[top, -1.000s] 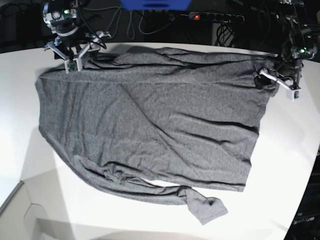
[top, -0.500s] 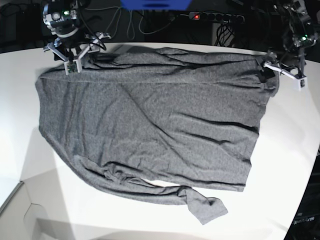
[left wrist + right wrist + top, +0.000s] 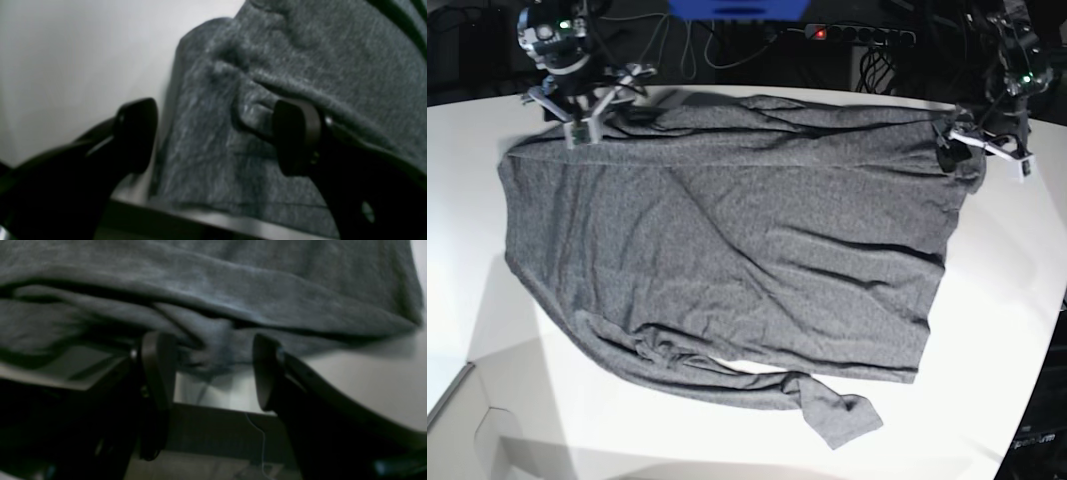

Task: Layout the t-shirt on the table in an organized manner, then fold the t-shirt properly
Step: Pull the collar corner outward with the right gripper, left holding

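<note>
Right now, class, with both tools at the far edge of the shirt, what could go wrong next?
1. The left tool stands open over the t-shirt corner; closing there may pinch only a small fold.
2. The right tool straddles a bunched ridge, so pulling could drag wrinkles across.
3. A sleeve lies crumpled near the table front and may stay tucked.

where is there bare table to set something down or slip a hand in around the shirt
Bare table runs wide along the base view's right, beyond the t-shirt, and along the bottom edge below the trailing sleeve. A narrower strip lies left of the shirt. The far edge is crowded: the right hand and left hand both sit open at the shirt's corners.
</note>
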